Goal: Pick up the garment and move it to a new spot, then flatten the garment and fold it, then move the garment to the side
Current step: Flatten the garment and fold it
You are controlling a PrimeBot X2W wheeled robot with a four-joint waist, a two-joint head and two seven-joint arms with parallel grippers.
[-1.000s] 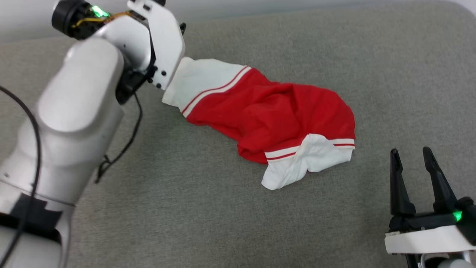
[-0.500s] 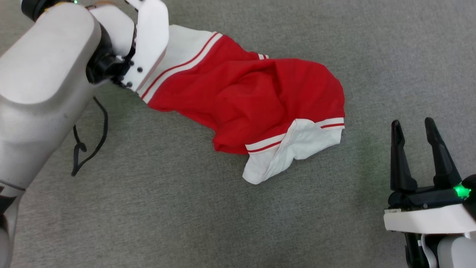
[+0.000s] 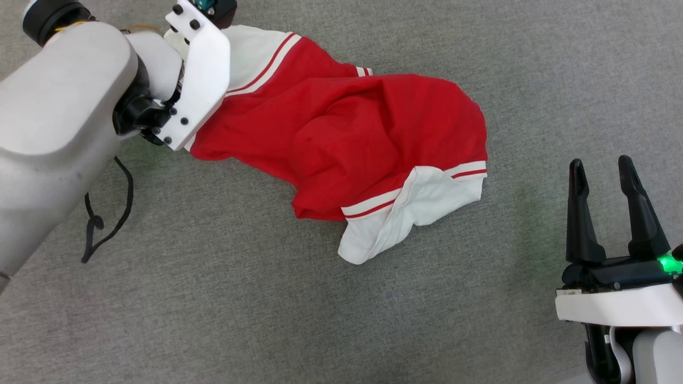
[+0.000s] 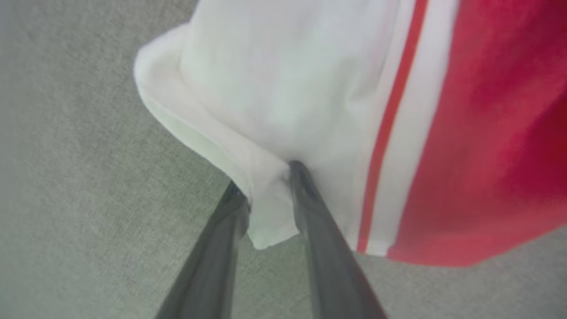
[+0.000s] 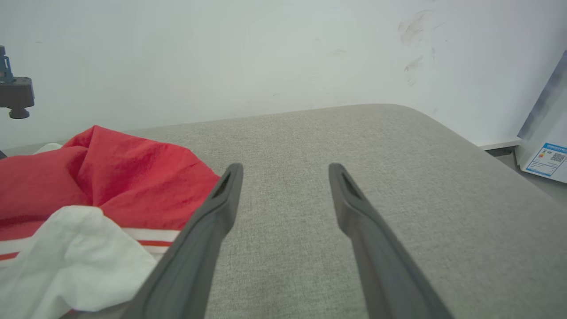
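The garment [image 3: 347, 128], red with white sleeves and red-and-white stripe trim, lies crumpled on the grey padded surface [image 3: 267, 309]. My left arm's white wrist [image 3: 197, 80] reaches over its far-left white sleeve. In the left wrist view my left gripper [image 4: 266, 177] has a fold of that white sleeve [image 4: 270, 212] pinched between its two dark fingers. The other white sleeve [image 3: 400, 218] lies at the garment's near right end. My right gripper [image 3: 600, 165] stands open to the right of the garment, apart from it, with nothing between its fingers [image 5: 285, 170].
A loose black cable [image 3: 106, 213] hangs from the left arm over the surface. In the right wrist view the surface's rounded far edge [image 5: 390, 108] meets a white wall, a box with a label [image 5: 545, 150] stands at the right, and a dark mount [image 5: 15, 93] at the left.
The head view has shifted, so the whole picture moved. The left wrist has come further over the white sleeve, and the red cloth beside it lies as before. The right gripper stays open.
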